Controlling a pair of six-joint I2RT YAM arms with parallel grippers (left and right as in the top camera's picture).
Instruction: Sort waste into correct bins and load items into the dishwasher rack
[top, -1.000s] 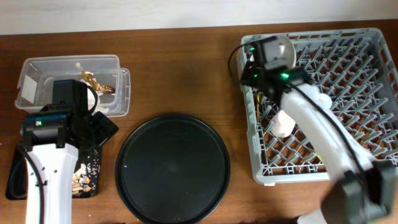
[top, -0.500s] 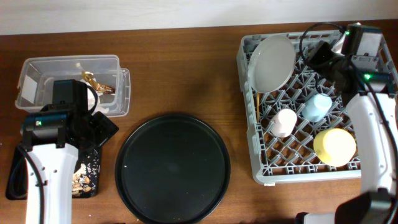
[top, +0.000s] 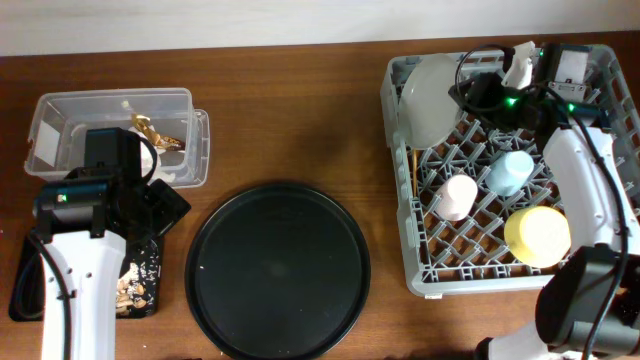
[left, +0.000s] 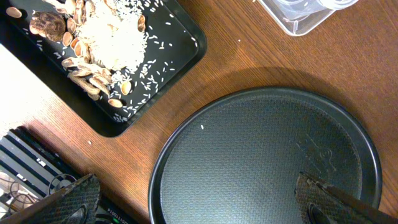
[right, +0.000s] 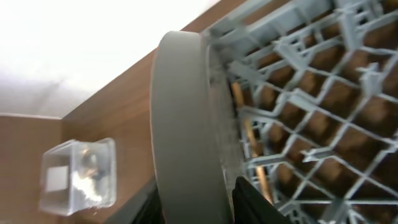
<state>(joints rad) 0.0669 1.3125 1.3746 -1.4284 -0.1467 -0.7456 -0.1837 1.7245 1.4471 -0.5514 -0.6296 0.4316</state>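
Note:
The grey dishwasher rack (top: 590, 150) stands at the right. The pale plate (top: 428, 95) stands on edge in its far left corner. My right gripper (top: 482, 95) is part open at the plate's rim (right: 189, 124), with a finger on each side (right: 199, 202). The pink cup (top: 458, 197), light-blue cup (top: 508, 172), yellow bowl (top: 538, 236) and chopsticks (top: 413, 172) lie in the rack. My left gripper (left: 199, 205) is open and empty above the round black tray. The clear box (top: 70, 120) holds paper and a gold-brown scrap (top: 150, 130). The shallow black tray (left: 168, 68) holds food scraps (left: 106, 37).
The large round black tray (top: 278, 268) lies at the front centre, also in the left wrist view (left: 267, 162). The clear box's lid (top: 195, 150) leans on its right side. My left arm (top: 80, 250) covers most of the shallow black tray.
My right gripper swung from the plate to the rack's far right corner, then came back to the plate's rim. The plate now stands more upright. The left arm has not moved.

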